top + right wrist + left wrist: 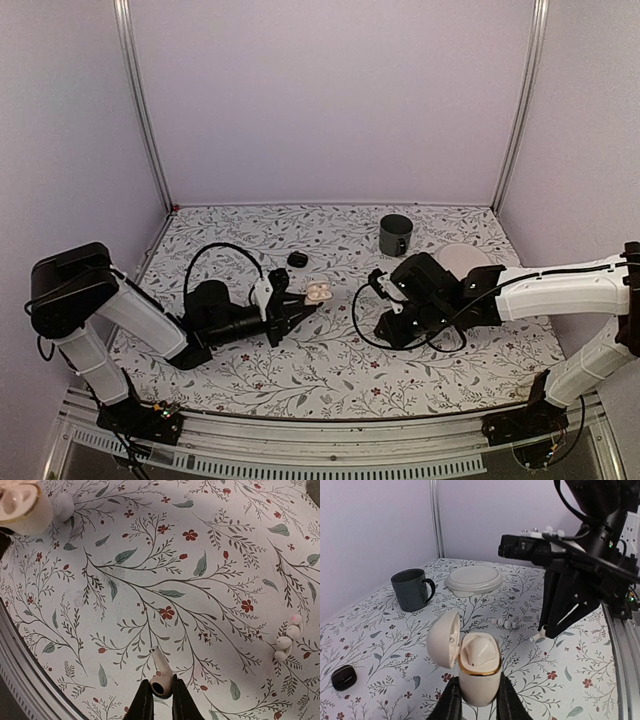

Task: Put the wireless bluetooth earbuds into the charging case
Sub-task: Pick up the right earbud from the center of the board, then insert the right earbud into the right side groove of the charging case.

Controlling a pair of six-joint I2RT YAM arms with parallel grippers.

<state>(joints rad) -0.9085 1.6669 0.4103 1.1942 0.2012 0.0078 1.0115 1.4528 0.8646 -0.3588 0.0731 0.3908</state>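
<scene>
The charging case is standing on end in the left gripper. Its long axis is running straight out from the fingers, and its gold-rimmed mouth is facing up. The lid is hanging open to the left in the left wrist view. The two dark fingers are squeezing the lower body of the case from either side. The case is sitting a little left of the middle of the floral surface.

The right gripper is pinching an earbud by its rounded head, with the fingers nearly together. The earbud's long axis is following the line of the fingers, and its stem is pointing away from them. It is hanging low, just right of the surface's middle; I cannot tell whether the stem is touching the surface.
</scene>
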